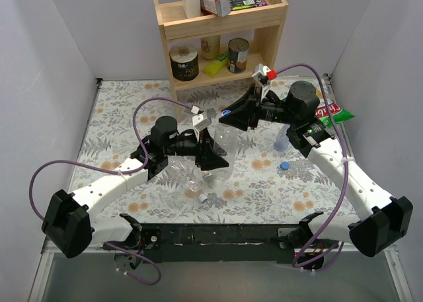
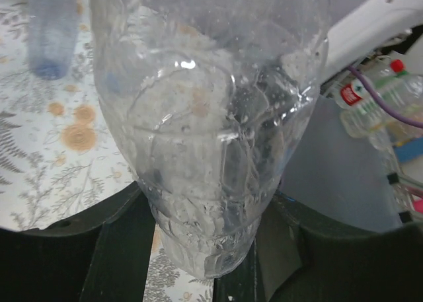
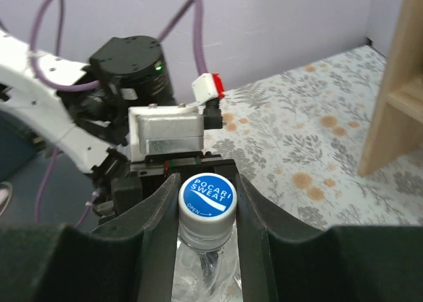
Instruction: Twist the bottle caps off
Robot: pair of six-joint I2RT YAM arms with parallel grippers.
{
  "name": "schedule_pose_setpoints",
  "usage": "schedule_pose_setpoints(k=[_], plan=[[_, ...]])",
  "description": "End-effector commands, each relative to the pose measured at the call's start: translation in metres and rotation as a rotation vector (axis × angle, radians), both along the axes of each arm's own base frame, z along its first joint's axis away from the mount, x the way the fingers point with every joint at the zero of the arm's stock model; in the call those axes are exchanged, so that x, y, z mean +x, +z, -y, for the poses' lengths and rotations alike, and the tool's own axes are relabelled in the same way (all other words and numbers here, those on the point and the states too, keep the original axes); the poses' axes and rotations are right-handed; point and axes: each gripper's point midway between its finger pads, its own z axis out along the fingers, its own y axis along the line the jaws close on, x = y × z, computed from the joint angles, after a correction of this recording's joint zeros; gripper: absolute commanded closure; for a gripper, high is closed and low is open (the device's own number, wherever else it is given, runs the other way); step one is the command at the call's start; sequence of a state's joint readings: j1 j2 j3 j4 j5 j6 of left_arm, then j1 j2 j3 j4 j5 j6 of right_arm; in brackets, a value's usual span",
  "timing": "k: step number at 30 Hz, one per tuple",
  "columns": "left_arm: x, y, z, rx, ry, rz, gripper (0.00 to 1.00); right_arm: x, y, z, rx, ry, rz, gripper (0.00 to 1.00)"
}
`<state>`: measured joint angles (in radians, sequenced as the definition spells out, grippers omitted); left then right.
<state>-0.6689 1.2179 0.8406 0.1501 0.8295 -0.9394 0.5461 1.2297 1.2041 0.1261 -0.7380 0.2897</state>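
A colourless crinkly bottle (image 1: 221,147) is held off the table between both grippers. My left gripper (image 1: 210,153) is shut on its lower body; in the left wrist view the bottle (image 2: 211,117) fills the gap between my dark fingers (image 2: 119,249). My right gripper (image 1: 232,117) is shut on its cap; in the right wrist view the blue-topped, white-rimmed cap (image 3: 207,196) sits between both fingers (image 3: 152,216). A blue-tinted bottle (image 1: 283,140) stands under the right arm. A loose blue cap (image 1: 284,164) lies beside it. Another clear bottle (image 1: 197,182) lies near two small caps (image 1: 207,197).
A wooden shelf (image 1: 221,24) with tin cans and a yellow bottle (image 1: 215,65) stands at the back. A red and green packet (image 1: 334,110) lies at the right wall. A labelled bottle with a red cap (image 2: 367,94) shows in the left wrist view.
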Motion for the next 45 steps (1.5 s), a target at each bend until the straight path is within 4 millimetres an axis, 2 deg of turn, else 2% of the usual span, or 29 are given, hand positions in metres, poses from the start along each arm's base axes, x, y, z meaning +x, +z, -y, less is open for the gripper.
schedule_pose_setpoints(k=[1,7,9,10,11,14,16,17,19,20,21,26,33,37,45], plan=[[-0.044,0.046,-0.009,-0.152,-0.252,0.116,0.58,-0.036,0.015,0.013,0.053,0.256,0.096,0.96],[-0.041,0.043,-0.007,-0.142,-0.250,0.097,0.59,-0.037,0.013,0.014,0.022,0.264,0.117,0.94],[-0.034,0.040,-0.006,-0.127,-0.217,0.099,0.59,-0.035,0.010,0.015,0.010,0.245,0.106,0.89],[-0.031,0.039,-0.005,-0.120,-0.204,0.099,0.59,-0.032,0.011,0.015,0.008,0.229,0.109,0.85],[-0.029,0.036,-0.005,-0.105,-0.189,0.085,0.59,-0.032,0.011,0.016,0.007,0.225,0.108,0.72],[-0.016,0.031,-0.003,-0.072,-0.127,0.086,0.59,-0.030,0.011,0.017,0.005,0.206,0.112,0.51],[-0.011,0.030,-0.003,-0.062,-0.100,0.098,0.59,-0.030,0.011,0.019,0.000,0.195,0.111,0.46],[-0.010,0.029,-0.003,-0.058,-0.094,0.096,0.59,-0.028,0.011,0.021,-0.002,0.186,0.117,0.34],[-0.009,0.030,-0.003,-0.057,-0.084,0.102,0.59,-0.027,0.010,0.023,-0.011,0.172,0.109,0.23],[-0.007,0.029,-0.004,-0.054,-0.073,0.101,0.59,-0.026,0.009,0.024,-0.015,0.166,0.106,0.13],[-0.006,0.028,-0.004,-0.051,-0.067,0.099,0.59,-0.026,0.010,0.026,-0.017,0.158,0.113,0.11],[0.002,0.030,-0.005,-0.046,-0.013,0.114,0.59,-0.023,0.009,0.034,-0.032,0.107,0.108,0.10],[0.037,0.026,-0.013,0.006,0.208,0.131,0.59,-0.013,0.018,0.043,-0.029,-0.009,0.115,0.12],[0.065,0.014,-0.022,0.075,0.368,0.111,0.59,0.014,0.029,0.055,0.000,-0.227,0.040,0.17],[0.074,0.005,-0.025,0.111,0.425,0.093,0.59,0.033,0.032,0.045,0.011,-0.417,-0.039,0.25]])
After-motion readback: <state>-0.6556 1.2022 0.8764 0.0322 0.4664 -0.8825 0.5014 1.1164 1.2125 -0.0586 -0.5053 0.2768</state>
